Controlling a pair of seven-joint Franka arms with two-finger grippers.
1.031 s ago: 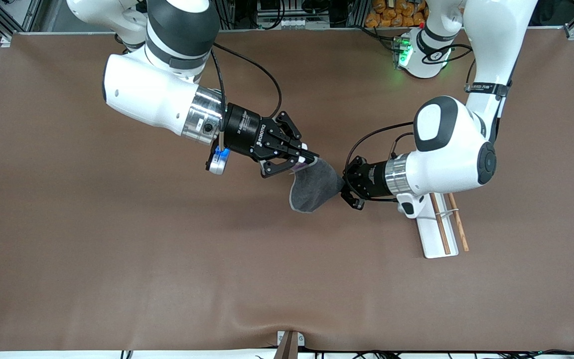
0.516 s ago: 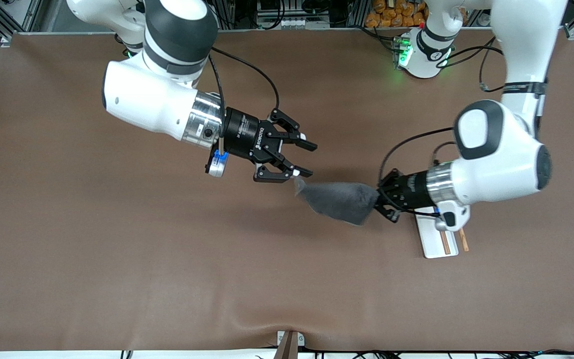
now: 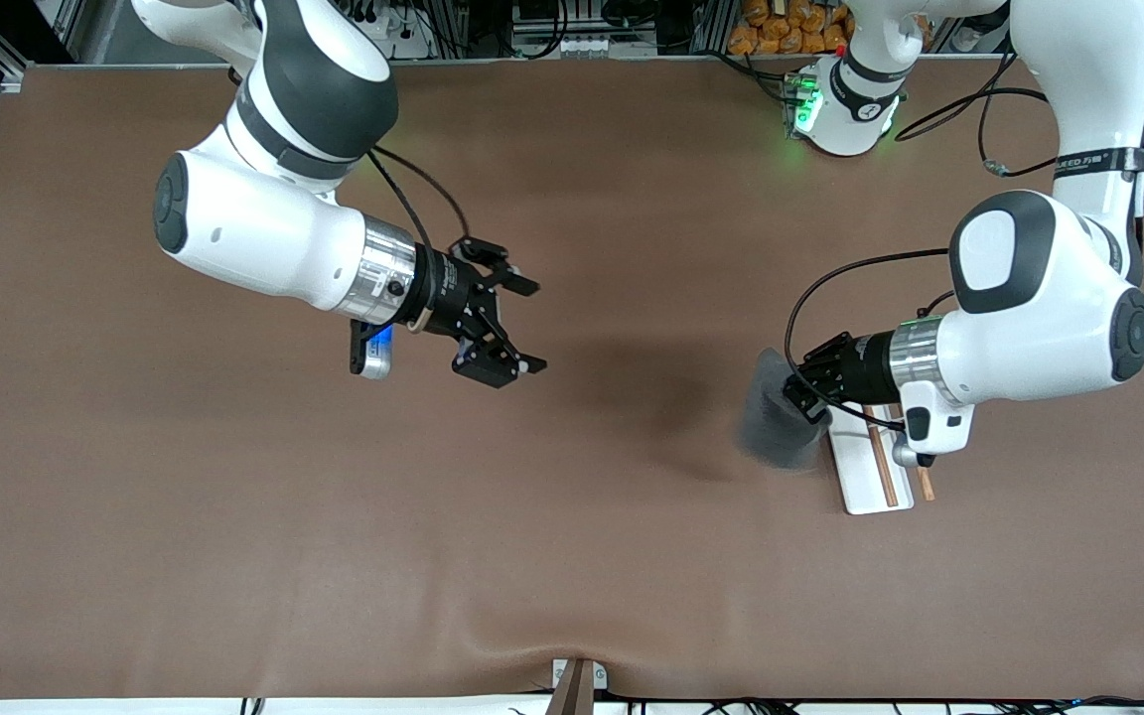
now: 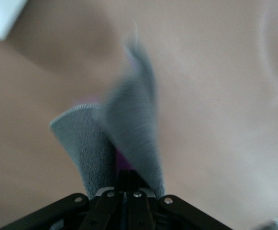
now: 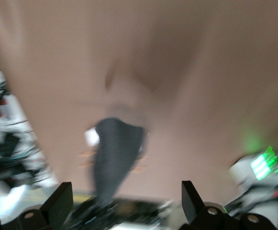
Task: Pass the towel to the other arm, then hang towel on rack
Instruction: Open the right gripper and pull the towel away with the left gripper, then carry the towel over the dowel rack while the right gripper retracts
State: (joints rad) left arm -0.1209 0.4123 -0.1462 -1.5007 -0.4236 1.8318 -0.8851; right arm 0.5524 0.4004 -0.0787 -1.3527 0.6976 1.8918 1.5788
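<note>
A: What is lying nearest the camera right now?

B: The rack [image 3: 880, 467], toward the left arm's end of the desk [image 3: 572, 556]. Its flat white tray is carrying two thin brown wooden rods, side by side.

A: And the towel?

B: The towel [image 3: 776, 417] is hanging in the air, pinched in the left end effector [image 3: 802, 389], whose fingers are clamping together on it beside the rack's tray. Half a second ago it was stretching out toward the middle of the desk; now it is bunching up close against the rack.

A: What is it looking like in the left wrist view?

B: The towel [image 4: 124, 139] is showing as soft, fuzzy dark-grey pile folded into two flaps, with a strip of purple peeking between them at the fingers.

A: And the right arm?

B: The right end effector [image 3: 507, 328] is hovering over the bare brown desk, spread wide and holding nothing. A second ago it was gripping one corner of the towel; it has since let go and pulled away toward its own end.
</note>
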